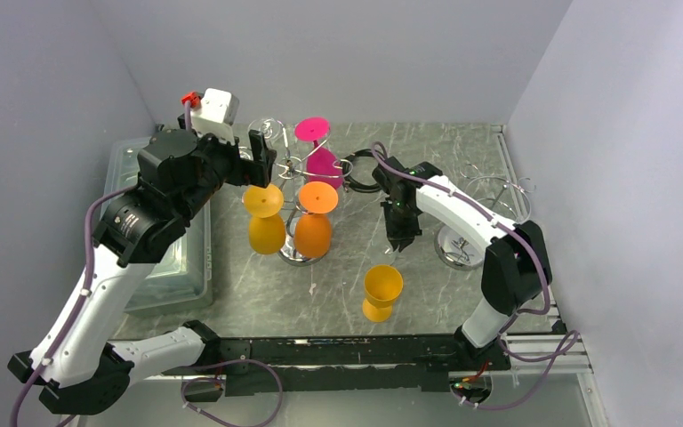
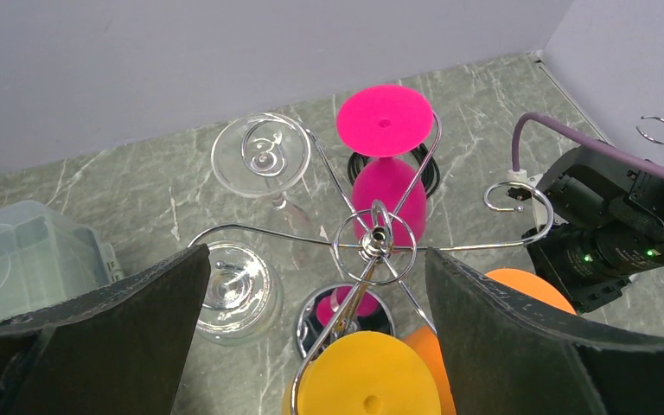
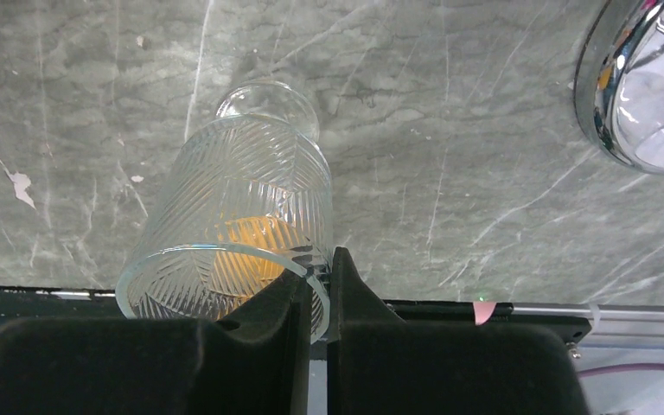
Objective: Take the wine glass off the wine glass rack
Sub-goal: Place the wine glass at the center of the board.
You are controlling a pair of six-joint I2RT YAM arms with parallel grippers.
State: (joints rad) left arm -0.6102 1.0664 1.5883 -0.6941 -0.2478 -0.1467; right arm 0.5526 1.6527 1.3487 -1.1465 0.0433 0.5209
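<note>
Left wrist view shows the left gripper (image 2: 316, 268) spread wide above the hub of the wine glass rack (image 2: 374, 244), holding nothing; a yellow glass (image 2: 367, 376), an orange glass (image 1: 316, 222), a pink glass (image 2: 385, 186) and a clear glass (image 2: 259, 156) hang upside down from its arms, so no grasp on a hanging glass is made yet; the right gripper (image 3: 328, 285), pressed together, pinches the rim of a ribbed stemmed glass; a yellow goblet (image 1: 381, 292) stands upright off the rack.
</note>
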